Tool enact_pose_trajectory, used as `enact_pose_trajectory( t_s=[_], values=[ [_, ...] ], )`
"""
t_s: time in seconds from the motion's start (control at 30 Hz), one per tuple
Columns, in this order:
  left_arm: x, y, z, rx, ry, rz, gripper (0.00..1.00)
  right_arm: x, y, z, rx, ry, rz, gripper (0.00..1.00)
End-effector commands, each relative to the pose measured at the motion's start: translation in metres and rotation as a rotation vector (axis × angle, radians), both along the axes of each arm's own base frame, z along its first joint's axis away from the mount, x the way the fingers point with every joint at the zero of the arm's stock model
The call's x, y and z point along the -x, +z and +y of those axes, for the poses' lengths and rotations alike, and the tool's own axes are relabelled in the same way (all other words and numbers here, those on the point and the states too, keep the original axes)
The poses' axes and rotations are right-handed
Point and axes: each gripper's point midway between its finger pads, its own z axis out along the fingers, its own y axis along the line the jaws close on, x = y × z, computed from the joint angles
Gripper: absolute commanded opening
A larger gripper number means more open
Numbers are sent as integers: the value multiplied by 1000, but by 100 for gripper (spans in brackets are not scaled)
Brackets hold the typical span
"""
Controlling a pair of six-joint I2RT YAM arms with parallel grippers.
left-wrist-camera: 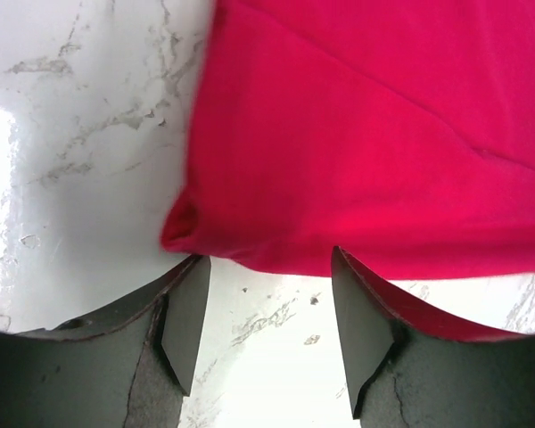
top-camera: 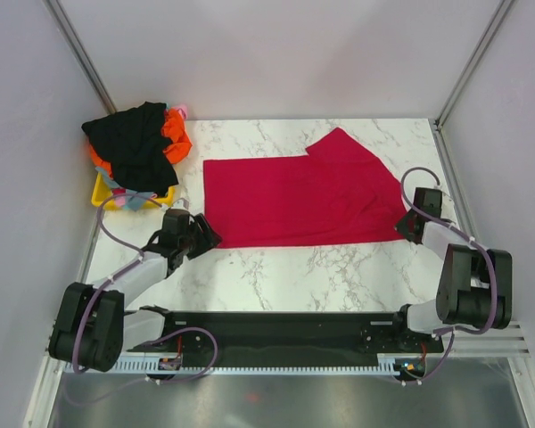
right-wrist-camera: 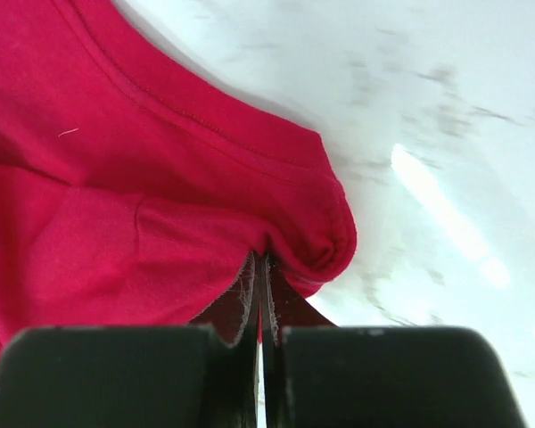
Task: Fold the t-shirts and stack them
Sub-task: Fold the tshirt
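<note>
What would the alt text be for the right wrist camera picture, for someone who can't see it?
The right gripper is pinched shut on a bunched edge of a crimson red cloth t-shirt, which fills the left of the view. White marble-patterned tabletop shows at the upper right.

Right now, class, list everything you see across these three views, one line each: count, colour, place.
crimson t-shirt: one, crimson red, spread across the middle of the table.
heaped t-shirts: count unclear, black on top with orange, pink and light blue showing, far left corner.
bin: one, yellow, under the heap.
table: one, white marble.
left gripper: one, black, open at the crimson t-shirt's near left corner.
right gripper: one, black, shut on its right edge.
</note>
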Motion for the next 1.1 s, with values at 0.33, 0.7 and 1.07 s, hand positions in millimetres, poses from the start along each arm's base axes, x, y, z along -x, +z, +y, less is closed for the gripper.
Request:
enact_pose_trajectory(
  t_s=[0.33,0.7,1.07],
  values=[
    [-9,21,9,-59,42,10,64,43,17,-20,8,-112,41,81],
    [-49,126,-3,-11,6,-284,69,-51,176,0,94,64,-379,88],
    [-54,63,-54,147,-158,-319,67,-266,163,55,178,349,-264,91]
  ],
)
